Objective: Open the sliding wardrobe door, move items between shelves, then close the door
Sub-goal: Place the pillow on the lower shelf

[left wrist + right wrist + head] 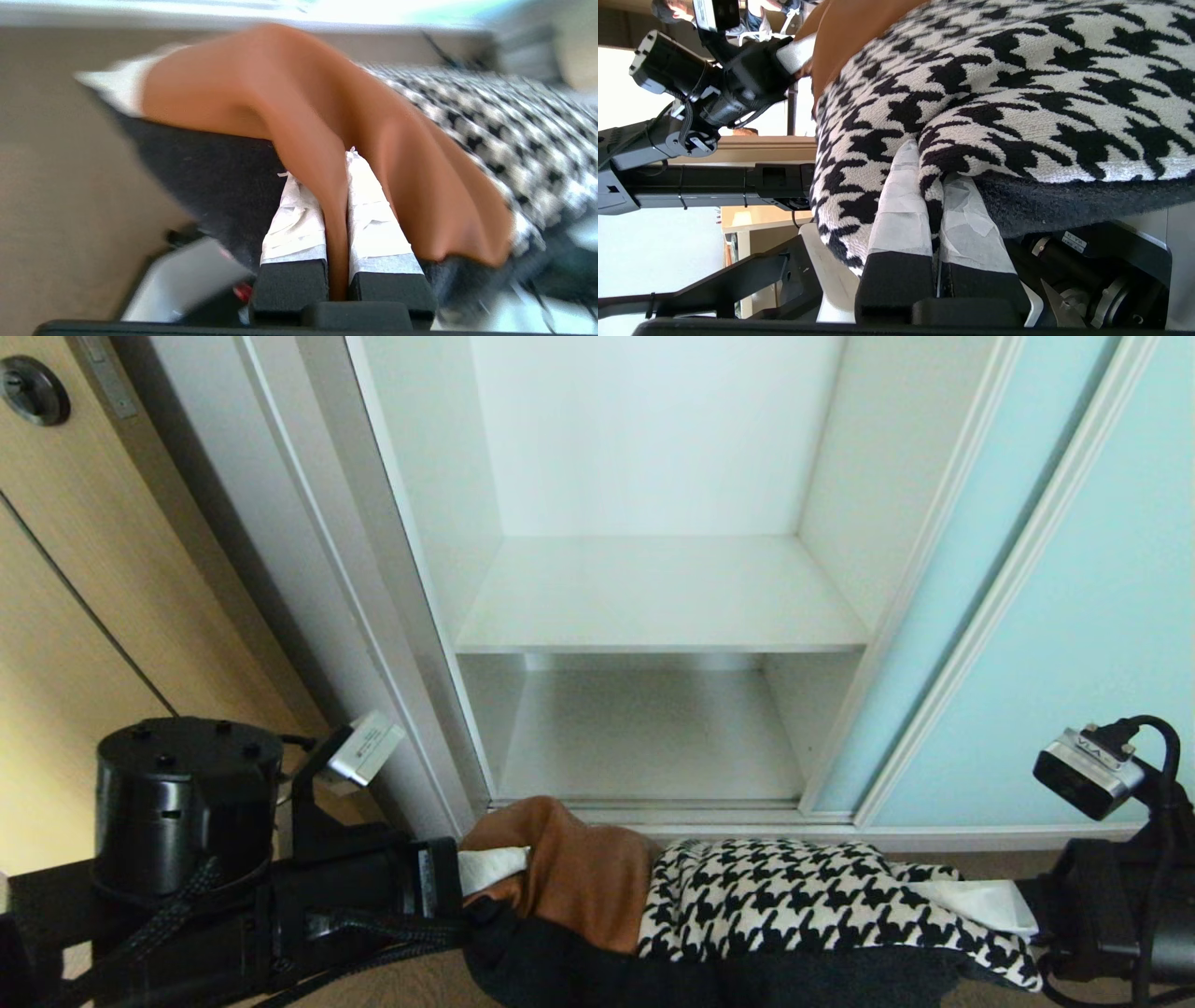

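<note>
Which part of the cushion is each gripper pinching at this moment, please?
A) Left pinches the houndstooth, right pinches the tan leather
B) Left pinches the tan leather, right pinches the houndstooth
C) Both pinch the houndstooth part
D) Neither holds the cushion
B: the left gripper is closed on a fold of tan leather of the cushion, while the right gripper is closed on a houndstooth fold.
</note>
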Available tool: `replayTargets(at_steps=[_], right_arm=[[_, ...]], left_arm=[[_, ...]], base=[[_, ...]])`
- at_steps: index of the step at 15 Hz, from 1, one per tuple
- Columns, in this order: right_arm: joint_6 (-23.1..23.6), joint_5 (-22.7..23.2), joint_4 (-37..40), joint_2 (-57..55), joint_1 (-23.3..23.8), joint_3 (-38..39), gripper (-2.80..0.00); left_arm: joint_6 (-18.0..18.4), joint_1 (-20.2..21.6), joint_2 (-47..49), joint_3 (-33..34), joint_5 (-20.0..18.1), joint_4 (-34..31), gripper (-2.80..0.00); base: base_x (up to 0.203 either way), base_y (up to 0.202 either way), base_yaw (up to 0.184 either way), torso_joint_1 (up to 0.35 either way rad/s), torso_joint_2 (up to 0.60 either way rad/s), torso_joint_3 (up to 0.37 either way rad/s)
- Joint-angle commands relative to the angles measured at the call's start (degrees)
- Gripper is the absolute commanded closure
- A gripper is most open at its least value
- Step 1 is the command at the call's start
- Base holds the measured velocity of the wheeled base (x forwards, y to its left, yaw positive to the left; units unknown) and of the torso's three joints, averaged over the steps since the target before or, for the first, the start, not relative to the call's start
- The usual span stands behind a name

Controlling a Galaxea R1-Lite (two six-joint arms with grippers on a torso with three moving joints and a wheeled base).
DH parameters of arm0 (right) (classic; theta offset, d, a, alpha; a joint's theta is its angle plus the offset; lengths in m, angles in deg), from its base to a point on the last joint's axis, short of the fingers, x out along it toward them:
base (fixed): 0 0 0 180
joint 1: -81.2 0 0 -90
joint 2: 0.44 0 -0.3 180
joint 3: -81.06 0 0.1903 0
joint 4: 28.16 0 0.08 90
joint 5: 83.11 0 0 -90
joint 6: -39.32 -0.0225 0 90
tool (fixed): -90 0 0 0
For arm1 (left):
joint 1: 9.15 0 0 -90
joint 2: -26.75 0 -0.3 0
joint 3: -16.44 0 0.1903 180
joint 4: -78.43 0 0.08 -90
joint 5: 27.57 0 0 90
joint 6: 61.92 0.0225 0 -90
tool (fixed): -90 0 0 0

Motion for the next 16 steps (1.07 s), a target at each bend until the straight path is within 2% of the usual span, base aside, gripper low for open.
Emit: replayTargets(at_steps=[1,6,13,16], right_arm=[[-0.2,0.2,-0.2,-0.6,-0.7,-0.3,0.00],[-0.2,-1.1,-0.4,-1.8,-2.3,-0.3,0.00],[-0.3,-1.4,-3.1,-4.5,-2.5,-0.9,0.00],[-0.3,-1.4,-3.6,-5.7,-2.5,-1.6,0.00]], left_arm=[[-0.1,-0.1,1.4,-0.5,1.5,0.0,0.00],[0.3,-0.8,1.6,1.0,1.6,0.1,0.00],[-0.2,-0.7,3.8,0.1,1.8,0.3,0.00],[-0.6,-0.7,5.7,-0.1,1.9,4.2,0.00]], base=[[0.000,0.000,0.000,0.000,0.00,0.000],[0.000,0.000,0.000,0.000,0.00,-0.011],[0.000,0.000,0.000,0.002,0.00,-0.179],[0.000,0.000,0.000,0.004,0.00,-0.202]])
